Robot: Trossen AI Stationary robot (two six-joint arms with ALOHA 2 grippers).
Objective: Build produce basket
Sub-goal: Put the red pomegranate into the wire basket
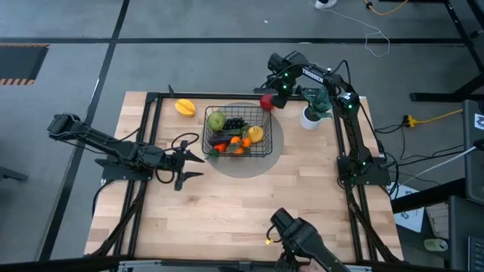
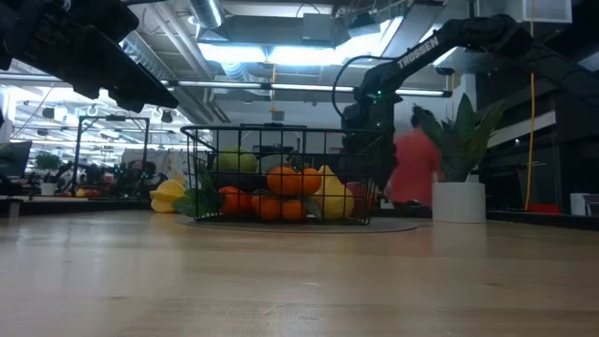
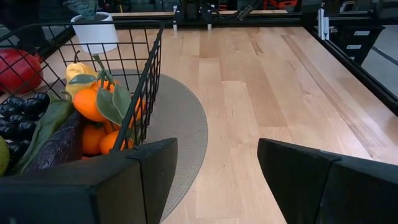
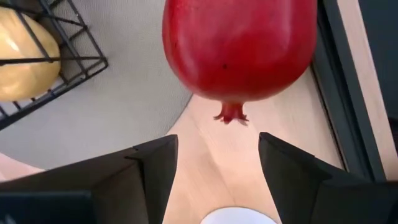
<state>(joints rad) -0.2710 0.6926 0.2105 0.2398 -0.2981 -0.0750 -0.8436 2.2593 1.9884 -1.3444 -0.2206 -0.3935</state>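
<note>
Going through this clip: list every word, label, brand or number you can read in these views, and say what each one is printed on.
"TROSSEN": white letters along the dark arm in the low view, above the basket.
Sign at the high view's right edge: a mark too small to read.
Papers by the table's right corner: print too small to read.
Wrist views: no text.

red fruit (image 4: 239, 46), black basket (image 1: 238, 132)

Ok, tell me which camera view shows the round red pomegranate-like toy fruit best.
The right wrist view: the round red toy fruit is large at the top of the frame, its crown showing, ahead of the open right gripper. The high view shows it small beside the black wire basket; the low view blurred; the left wrist view through mesh.
</note>
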